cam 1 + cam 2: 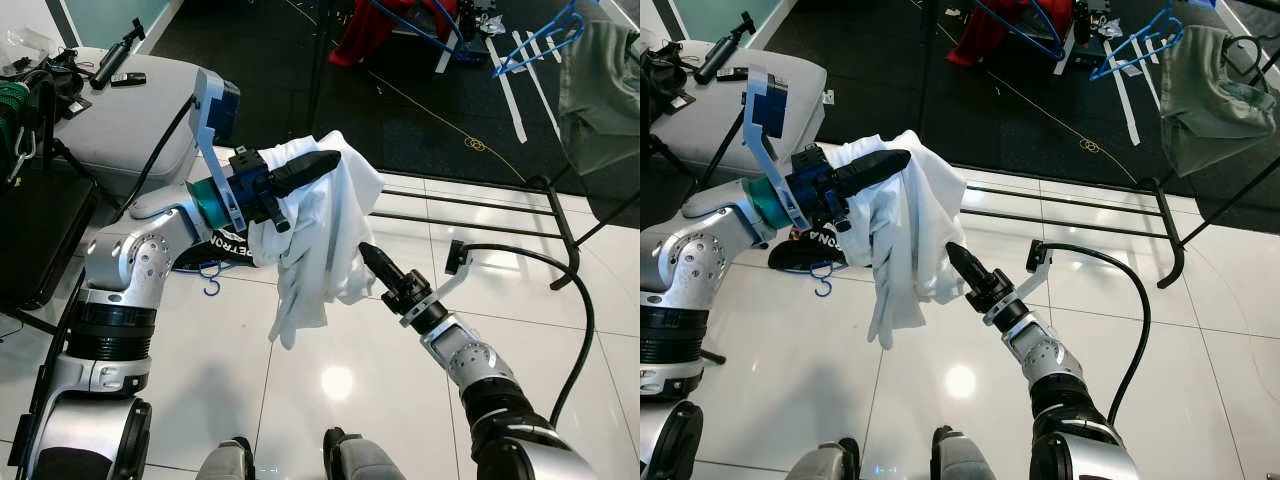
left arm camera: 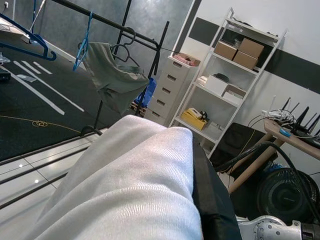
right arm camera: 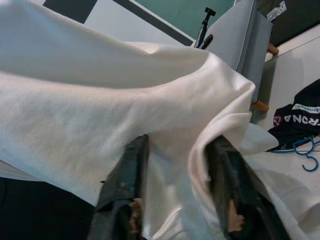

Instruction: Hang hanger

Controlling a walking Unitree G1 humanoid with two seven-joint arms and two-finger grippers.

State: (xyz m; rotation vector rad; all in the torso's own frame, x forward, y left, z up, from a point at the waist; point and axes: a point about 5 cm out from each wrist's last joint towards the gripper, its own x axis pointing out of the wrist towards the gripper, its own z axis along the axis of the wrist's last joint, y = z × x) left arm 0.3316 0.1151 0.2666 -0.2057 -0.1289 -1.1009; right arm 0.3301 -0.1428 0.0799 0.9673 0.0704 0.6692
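evidently the soft, limp white garment [image 1: 320,230] was held pinched in the left gripper [image 1: 300,175]; the right gripper [image 3: 180,200], jaws parted, was pushed against its folds, nothing gripped.

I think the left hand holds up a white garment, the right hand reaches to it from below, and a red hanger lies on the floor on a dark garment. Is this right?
Not quite: the hanger on the floor is blue, not red, as the left eye view shows. The rest stands: the left hand holds up the white garment, the right hand reaches to it from below, and the hanger lies on a dark garment.
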